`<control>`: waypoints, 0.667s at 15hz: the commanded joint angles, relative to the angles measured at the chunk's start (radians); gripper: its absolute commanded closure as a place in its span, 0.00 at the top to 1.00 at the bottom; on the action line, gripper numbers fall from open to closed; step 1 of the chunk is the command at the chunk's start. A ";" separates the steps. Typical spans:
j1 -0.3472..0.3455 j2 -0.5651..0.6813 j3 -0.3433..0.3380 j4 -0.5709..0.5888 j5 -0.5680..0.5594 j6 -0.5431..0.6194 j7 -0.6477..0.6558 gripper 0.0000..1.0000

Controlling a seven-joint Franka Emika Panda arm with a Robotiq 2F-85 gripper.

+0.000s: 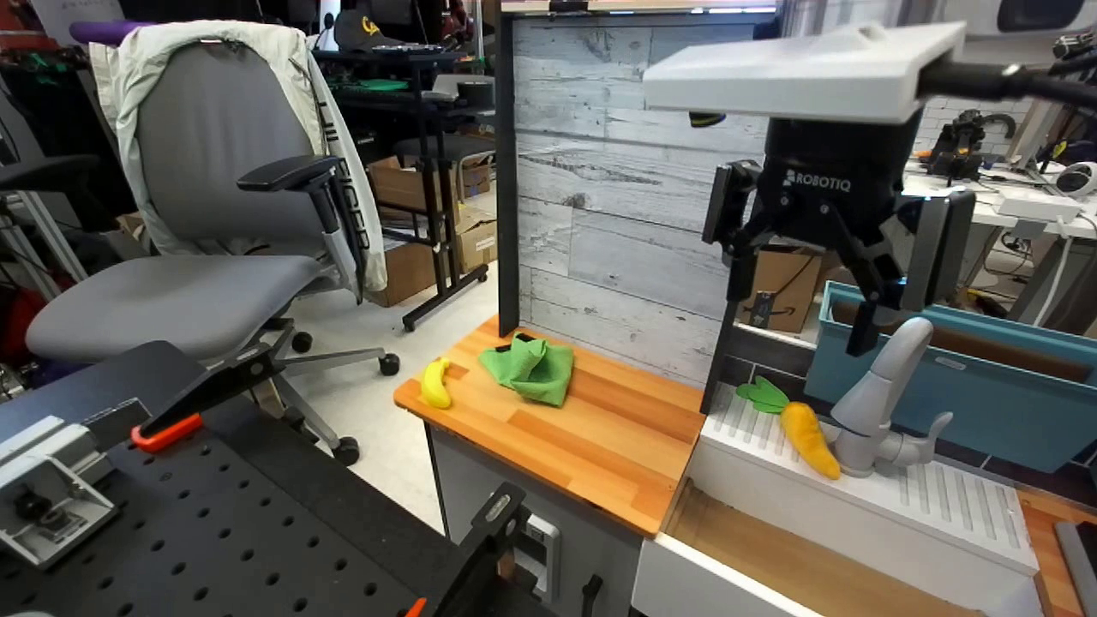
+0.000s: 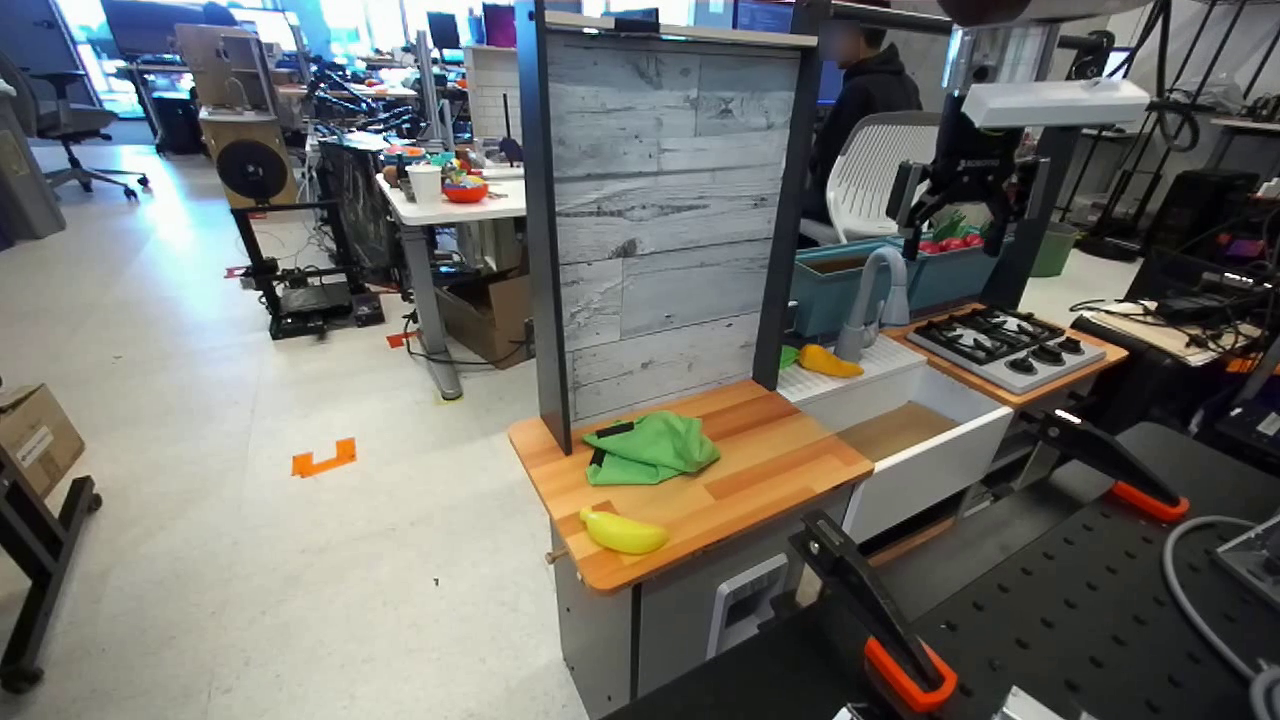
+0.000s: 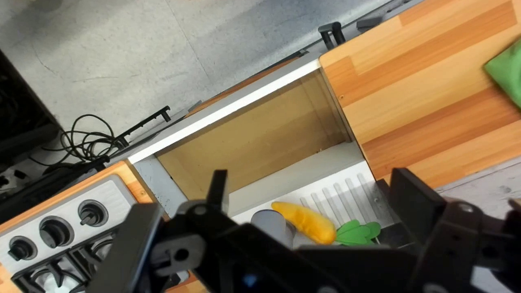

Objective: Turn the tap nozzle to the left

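We see a whitewashed, knotty plank panel (image 1: 621, 197), a striped butcher-block countertop (image 1: 591, 437), a ribbed white drainboard (image 1: 951, 497), the angular black Robotiq gripper (image 1: 800, 317), released with jaws wide apart, the smooth grey hooked tap nozzle (image 1: 878, 390) upright on that drainboard, and a tapered orange carrot (image 1: 807, 439) just beside the nozzle.

— From where do the exterior views look?
— Both look obliquely down from the front and face the plank panel (image 1: 617, 171). In an exterior view, the wooden counter (image 2: 760, 480) is nearer than the white basin (image 2: 930, 480).
— And the wrist view?
— It faces steeply downward from above the basin, rather close.
— What do they share?
— All three show the basin, the counter and the toy carrot (image 3: 305, 221).
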 commanded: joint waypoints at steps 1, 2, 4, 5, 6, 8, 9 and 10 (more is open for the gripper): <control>-0.030 0.127 0.012 0.134 0.059 0.038 -0.018 1.00; -0.033 0.158 0.010 0.169 0.068 0.034 -0.015 1.00; -0.041 0.212 0.010 0.234 0.083 0.026 -0.012 1.00; -0.045 0.238 0.010 0.266 0.088 0.022 -0.010 1.00; -0.049 0.265 0.010 0.302 0.096 0.016 -0.007 1.00; -0.056 0.318 0.008 0.372 0.100 0.002 -0.003 1.00; -0.061 0.343 0.008 0.408 0.101 -0.012 -0.003 1.00; -0.066 0.368 0.009 0.444 0.104 -0.026 -0.003 1.00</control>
